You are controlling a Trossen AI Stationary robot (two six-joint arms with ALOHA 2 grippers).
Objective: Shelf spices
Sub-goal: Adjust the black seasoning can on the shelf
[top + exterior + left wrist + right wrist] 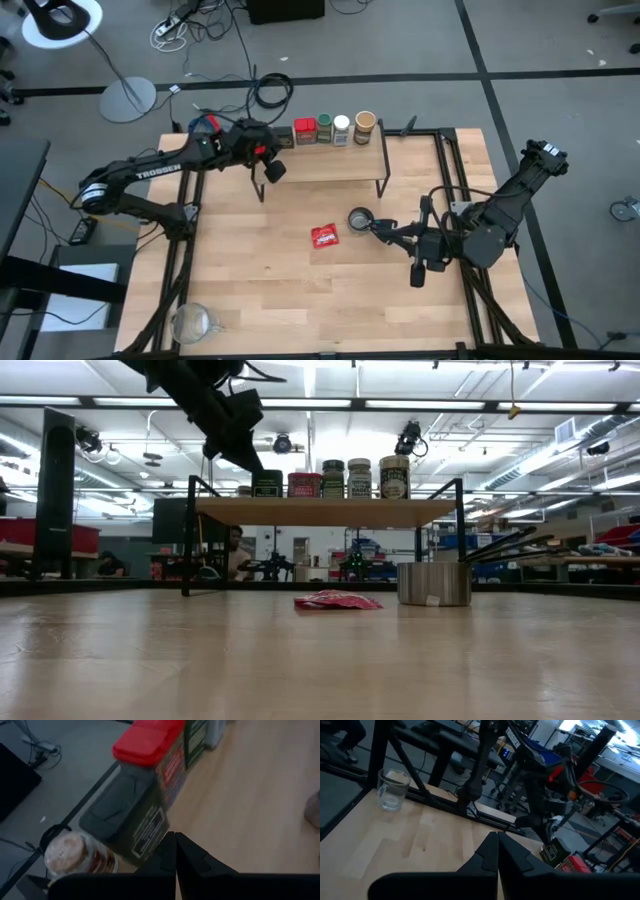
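Spices lined up on the shelf, both grippers closed and empty.

From above, the spices (330,129) stand in a row on the shelf (325,165); the left gripper (275,170) hovers at the shelf's left end, the right gripper (416,274) well off it. Level view: six containers atop the shelf. Wrist views: each jaw pair pressed together.

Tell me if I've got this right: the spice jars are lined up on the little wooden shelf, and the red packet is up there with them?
Not quite. The spice jars do stand on the shelf, but the red packet lies on the table in front, beside the metal cup. The high view shows it.
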